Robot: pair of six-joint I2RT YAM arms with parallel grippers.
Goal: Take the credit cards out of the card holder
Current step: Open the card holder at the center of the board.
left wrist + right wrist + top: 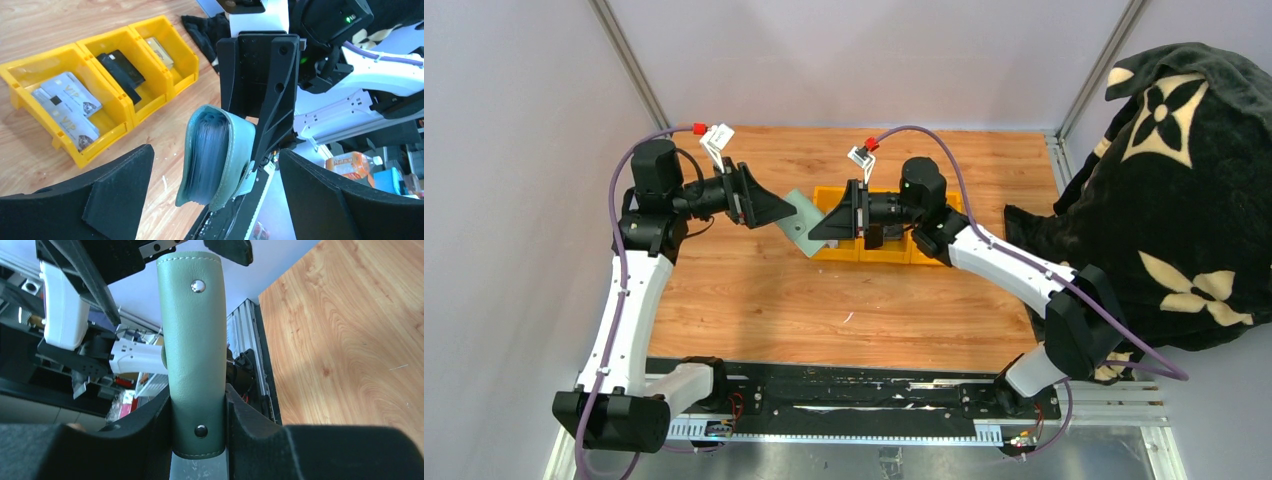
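My right gripper (199, 410) is shut on the spine end of the sage-green card holder (195, 340) and holds it above the table, left of the yellow bin (889, 252). In the left wrist view the card holder (235, 150) shows its fanned pockets end-on; I cannot tell whether cards are inside. My left gripper (216, 152) is open, its fingers (100, 195) wide on either side of the holder, not touching it. In the top view the holder (800, 222) hangs between both grippers. The credit cards lie in the bin: silver-grey (67, 107), black (120, 75), tan (160, 52).
The yellow three-compartment bin (125, 117) stands on the wooden table behind the right gripper. A black blanket with cream flowers (1184, 200) is heaped at the table's right edge. Metal frame posts stand at the back corners.
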